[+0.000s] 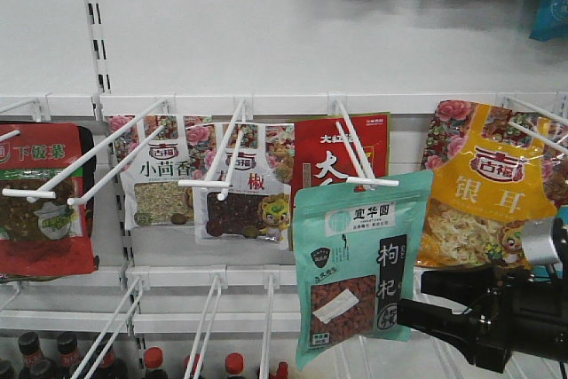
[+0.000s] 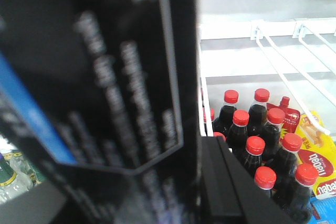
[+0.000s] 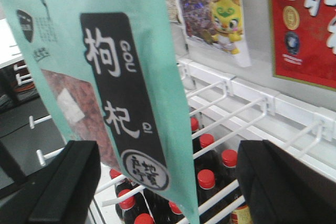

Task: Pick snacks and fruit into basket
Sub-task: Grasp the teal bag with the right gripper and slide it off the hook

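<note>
Exterior front-facing view: teal pouch [image 1: 359, 277] hangs at the tip of a white hook [image 1: 355, 153], in front of a red pouch [image 1: 342, 153]. Yellow pouch [image 1: 479, 193] is to its right, two white pouches [image 1: 160, 179] to its left. Right gripper [image 1: 413, 311] comes in from the lower right, tip at the teal pouch's lower right edge; finger gap not readable from this angle. Red-capped bottles [image 1: 151, 363] stand on the shelf below. Left wrist view: a blurred dark pack [image 2: 105, 77] with pale lettering fills the left half, very close to the lens. Only a black piece of the left gripper [image 2: 231, 195] shows at the bottom, so I can't tell if it's grasping or released. Bottles [image 2: 254, 153] sit behind it, under bare hooks [image 2: 286, 74]. Right wrist view: right gripper [image 3: 170, 182] is spread wide, fingers [image 3: 65, 187] well apart, not clamped. The teal pouch's [image 3: 115, 93] lower corner hangs between them, nearer the left finger.
</note>
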